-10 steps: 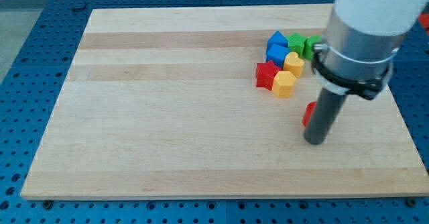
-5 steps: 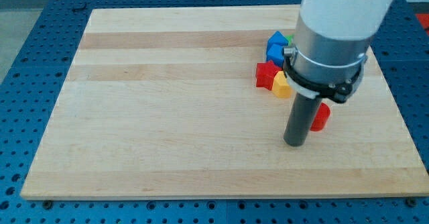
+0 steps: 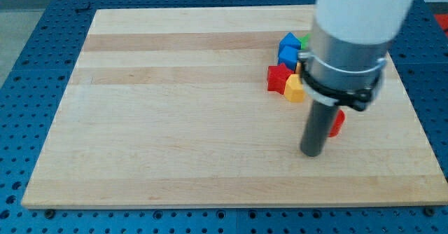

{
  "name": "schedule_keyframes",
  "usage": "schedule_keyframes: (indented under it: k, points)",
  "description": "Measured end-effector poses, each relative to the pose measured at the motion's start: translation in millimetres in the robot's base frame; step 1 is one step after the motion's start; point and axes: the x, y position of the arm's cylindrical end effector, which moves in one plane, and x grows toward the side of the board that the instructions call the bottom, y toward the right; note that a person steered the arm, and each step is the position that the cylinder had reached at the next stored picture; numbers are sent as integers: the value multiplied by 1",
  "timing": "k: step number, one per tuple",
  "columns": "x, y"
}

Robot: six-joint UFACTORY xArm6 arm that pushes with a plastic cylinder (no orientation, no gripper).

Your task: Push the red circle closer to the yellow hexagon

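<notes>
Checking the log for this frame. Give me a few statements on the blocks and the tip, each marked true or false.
1. My tip rests on the wooden board. True.
2. The red circle lies at the view's left of my tip. False: it lies at the view's right, partly hidden by the rod.
3. The yellow hexagon sits beside the red star. True.
4. The blocks are scattered over the board's left half. False: they cluster in its upper right.

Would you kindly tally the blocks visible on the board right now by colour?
Red: 2, star and circle
Blue: 2 visible
Yellow: 1 visible
Green: 1, a sliver
Total: 6 visible; the arm may hide more. My tip sits at the circle's lower left.
</notes>
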Motion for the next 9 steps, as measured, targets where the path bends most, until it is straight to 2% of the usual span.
schedule_keyframes:
  k: [1,5,7,9]
  points:
    - [-1,25]
    - [-39,20]
    - [-28,40]
    - [-42,43]
